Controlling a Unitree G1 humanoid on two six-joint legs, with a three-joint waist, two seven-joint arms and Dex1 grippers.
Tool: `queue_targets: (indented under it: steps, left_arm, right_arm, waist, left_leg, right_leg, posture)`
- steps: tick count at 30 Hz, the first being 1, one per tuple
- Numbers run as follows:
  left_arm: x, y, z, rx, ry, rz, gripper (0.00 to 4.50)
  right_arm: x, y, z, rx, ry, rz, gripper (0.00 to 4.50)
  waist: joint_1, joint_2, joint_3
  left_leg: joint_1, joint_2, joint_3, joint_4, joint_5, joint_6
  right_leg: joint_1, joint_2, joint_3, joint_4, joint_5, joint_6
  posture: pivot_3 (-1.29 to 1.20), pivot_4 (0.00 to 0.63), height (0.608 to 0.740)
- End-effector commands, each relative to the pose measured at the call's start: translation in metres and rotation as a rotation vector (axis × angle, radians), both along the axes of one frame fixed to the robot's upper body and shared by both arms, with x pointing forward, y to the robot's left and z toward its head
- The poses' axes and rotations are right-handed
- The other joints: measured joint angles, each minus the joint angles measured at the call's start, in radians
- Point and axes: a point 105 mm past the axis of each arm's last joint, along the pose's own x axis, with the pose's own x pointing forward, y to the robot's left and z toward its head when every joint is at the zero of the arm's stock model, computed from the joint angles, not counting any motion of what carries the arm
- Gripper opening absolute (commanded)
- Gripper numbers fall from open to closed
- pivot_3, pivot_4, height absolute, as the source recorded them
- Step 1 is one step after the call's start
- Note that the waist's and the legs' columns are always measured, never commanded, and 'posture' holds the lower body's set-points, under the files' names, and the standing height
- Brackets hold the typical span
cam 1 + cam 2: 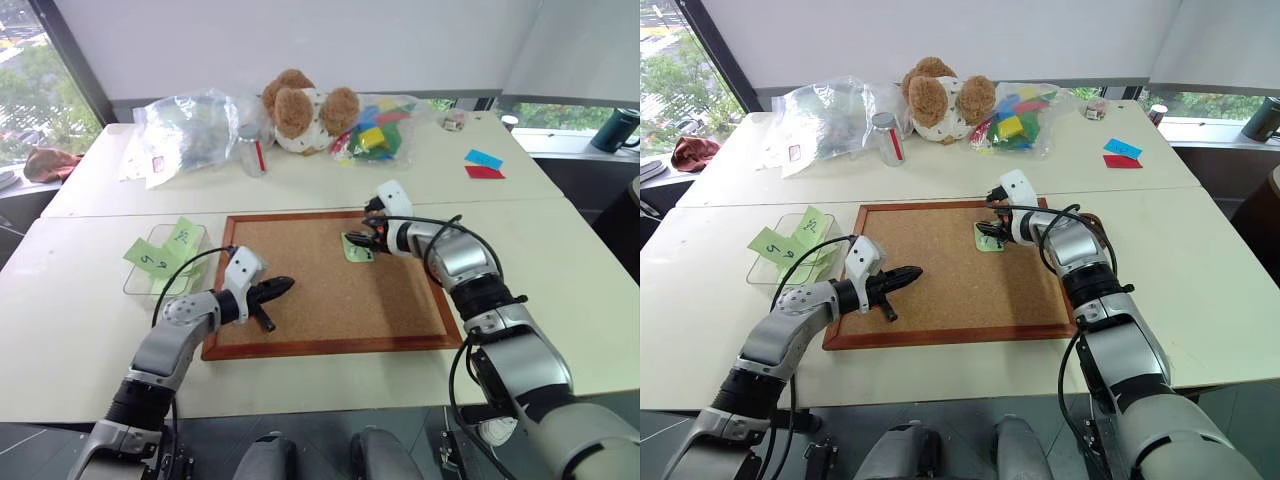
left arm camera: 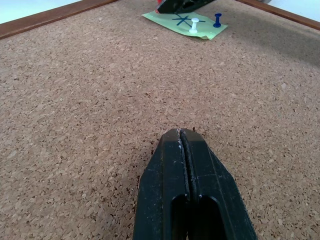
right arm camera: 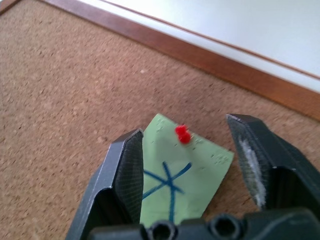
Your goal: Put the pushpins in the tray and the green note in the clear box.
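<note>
One green note [image 3: 182,175] with blue X scribble, red pushpin [image 3: 182,134]

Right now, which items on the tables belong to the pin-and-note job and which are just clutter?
Job: pale green X-marked sticky note; red pushpin, white pushpin, blue pushpin; clear plastic box; right gripper, jaws open over the note.

Clutter: brown teddy bear; crumpled clear plastic bag; bag of coloured blocks; blue and red paper slips.
</note>
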Motion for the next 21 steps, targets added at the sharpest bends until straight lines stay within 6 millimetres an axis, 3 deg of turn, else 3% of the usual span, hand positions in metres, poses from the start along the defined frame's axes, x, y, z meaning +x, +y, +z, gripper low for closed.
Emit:
queue_targets:
  steps: [1, 4, 8, 15, 21]
  left_arm:
    - [0.0, 0.006, 0.003, 0.009, -0.018, 0.025, 0.0]
    - [-0.001, 0.006, 0.002, 0.015, -0.019, 0.024, 0.0]
    - [-0.001, 0.006, 0.002, 0.02, -0.017, 0.023, 0.0]
    - [-0.002, 0.007, -0.005, 0.039, 0.007, 0.027, 0.0]
    - [-0.002, 0.007, -0.015, 0.07, 0.038, 0.024, 0.0]
  right_arm:
    - [0.006, 0.006, 0.019, 0.027, -0.062, 0.019, 2.82]
    - [0.006, 0.008, 0.017, 0.025, -0.057, 0.026, 2.0]
    - [0.006, 0.01, 0.015, 0.026, -0.055, 0.032, 0.11]
    - [0.003, 0.007, 0.035, 0.056, -0.097, 0.047, 0.04]
    - [-0.008, -0.006, 0.075, 0.102, -0.169, 0.029, 0.04]
  waist:
    - [0.0, 0.0, 0.0]
    - [0.0, 0.0, 0.0]
    - [-0.001, 0.0, 0.0]
    - [-0.001, 0.0, 0.0]
    - [0.002, 0.0, 0.0]
  left_leg:
    - [0.0, 0.0, 0.0, 0.0, 0.0, 0.0]
    - [0.0, 0.0, 0.0, 0.0, 0.0, 0.0]
    - [0.0, 0.0, 0.0, 0.0, 0.0, 0.0]
    - [0.0, 0.0, 0.0, 0.0, 0.0, 0.0]
    - [-0.001, 0.0, 0.0, -0.001, 0.0, 0.0]
  right_leg:
    - [0.0, 0.0, 0.0, 0.0, 0.0, 0.0]
    - [0.0, 0.0, 0.0, 0.0, 0.0, 0.0]
    - [0.0, 0.0, 0.0, 0.0, 0.0, 0.0]
    - [-0.001, 0.0, 0.0, 0.0, 0.0, 0.0]
    - [-0.002, 0.0, 0.0, 0.0, 0.0, 0.0]
  posture:
    - [0.0, 0.15, 0.74]
    - [0.0, 0.15, 0.74]
    - [0.0, 0.15, 0.74]
    - [0.0, 0.15, 0.74]
    - [0.0, 0.15, 0.74]
